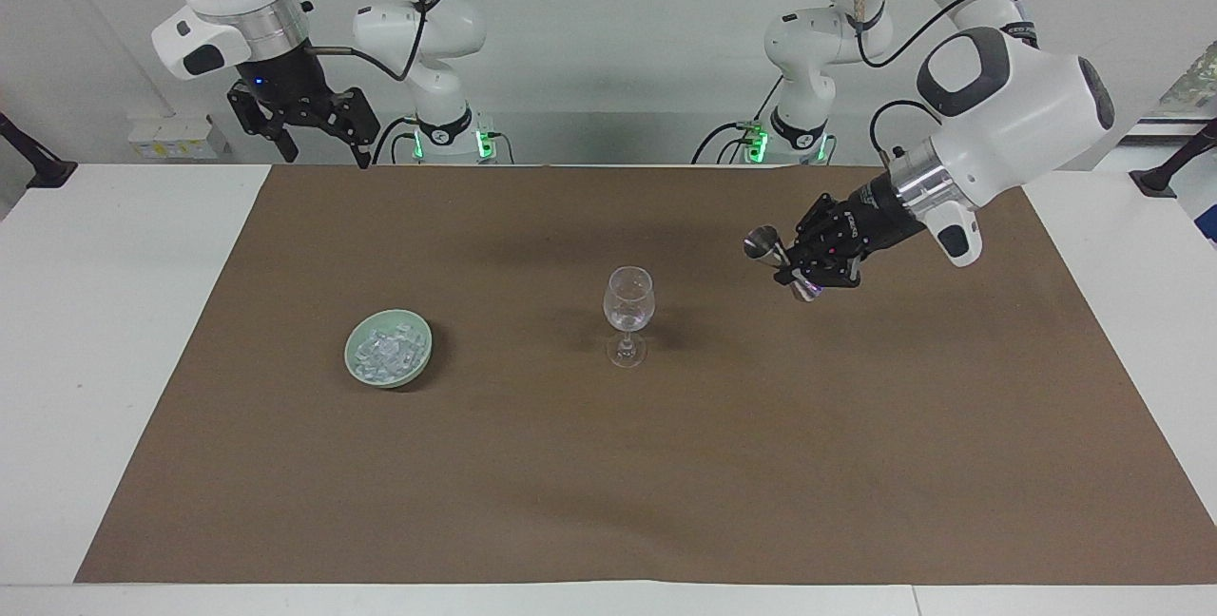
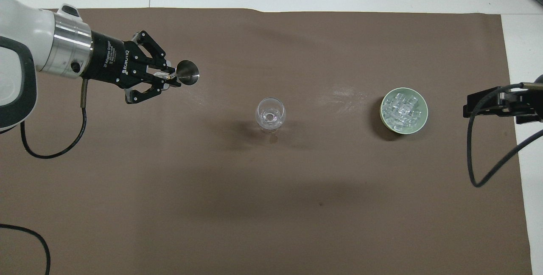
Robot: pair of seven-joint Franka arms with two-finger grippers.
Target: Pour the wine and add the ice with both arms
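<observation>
Over the brown mat toward the left arm's end, left gripper (image 1: 808,264) is clamped on the waist of a small steel double-cone jigger (image 1: 782,262), tilted, well apart from the clear stemmed wine glass (image 1: 628,312) mid-mat. Ice (image 1: 386,352): clear whitish chunks heaped in a pale green bowl (image 1: 419,336) toward the right arm's end. Likely hard, light, slick (glassy faces); best pinched singly across flat sides off the heap's top. Right gripper (image 1: 314,129) waits raised by its base, fingers apart.

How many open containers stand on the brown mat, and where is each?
2. A glass stands mid-mat; a bowl of ice stands toward the right arm's end. The jigger is no third: the left gripper holds it in the air.
</observation>
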